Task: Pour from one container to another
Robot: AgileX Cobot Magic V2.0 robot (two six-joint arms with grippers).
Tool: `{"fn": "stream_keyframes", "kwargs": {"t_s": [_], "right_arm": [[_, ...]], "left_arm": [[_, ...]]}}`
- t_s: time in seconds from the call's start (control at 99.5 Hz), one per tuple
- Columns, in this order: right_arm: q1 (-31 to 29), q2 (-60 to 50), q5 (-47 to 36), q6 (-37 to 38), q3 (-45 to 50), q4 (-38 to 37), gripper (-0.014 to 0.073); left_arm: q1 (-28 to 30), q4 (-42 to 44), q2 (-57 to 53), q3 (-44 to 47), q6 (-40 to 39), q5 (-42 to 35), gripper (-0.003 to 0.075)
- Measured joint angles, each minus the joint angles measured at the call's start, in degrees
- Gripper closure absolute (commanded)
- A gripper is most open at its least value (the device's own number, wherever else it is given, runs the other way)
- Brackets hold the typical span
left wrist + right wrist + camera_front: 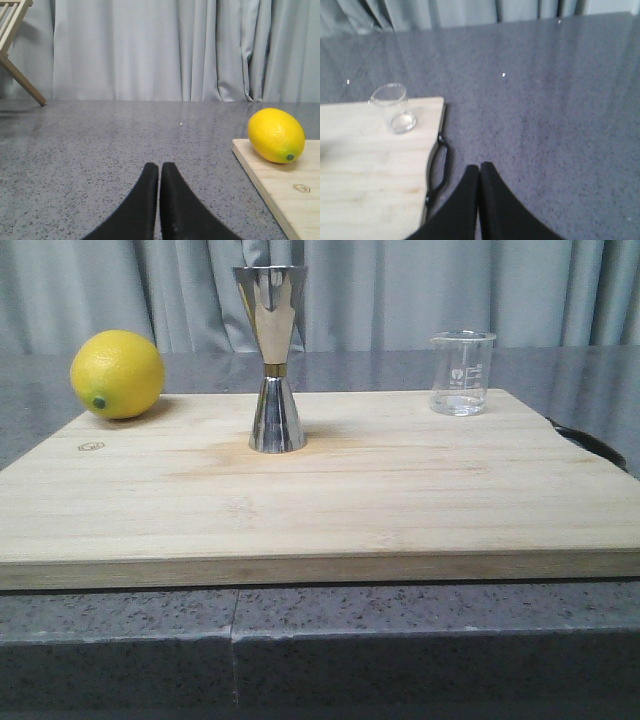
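Both end effectors, left [159,172] and right [479,172], are closed and empty above the grey surface [100,150]. On the wooden board [320,500], the beaker [462,373] stands at the far right corner, the jigger [274,358] mid-board, a lemon [117,374] far left.

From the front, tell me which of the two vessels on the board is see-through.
The glass beaker at the board's far right corner: clear walls, white scale marks. The jigger, standing mid-board, is opaque mirrored steel, hourglass-shaped and taller.
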Motion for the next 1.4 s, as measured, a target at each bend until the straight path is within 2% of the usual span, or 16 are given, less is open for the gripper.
{"fn": "stream_keyframes", "kwargs": {"t_s": [0.191,0.291,0.432,0.583,0.984,1.215,1.396], "right_arm": [[-7.6,-10.0,-17.7,0.0,15.1,3.6,0.0650],[-8.3,-15.1,-24.6,0.0,22.8,4.4,0.0650],[-8.3,-20.9,-30.2,0.0,30.8,4.6,0.0650],[-8.3,-21.8,-31.7,0.0,35.2,4.8,0.0650],[-8.3,-21.8,-31.7,0.0,35.3,4.8,0.0650],[-8.3,-21.8,-35.4,-8.0,35.3,6.3,0.0650],[-8.3,-21.8,-35.8,-9.3,35.3,6.7,0.0650]], "left_arm": [[0.0,0.0,0.0,0.0,0.0,0.0,0.0739],[0.0,0.0,0.0,0.0,0.0,0.0,0.0739],[0.0,0.0,0.0,0.0,0.0,0.0,0.0739],[0.0,0.0,0.0,0.0,0.0,0.0,0.0739],[0.0,0.0,0.0,0.0,0.0,0.0,0.0739],[0.0,0.0,0.0,0.0,0.0,0.0,0.0739],[0.0,0.0,0.0,0.0,0.0,0.0,0.0739]]}}
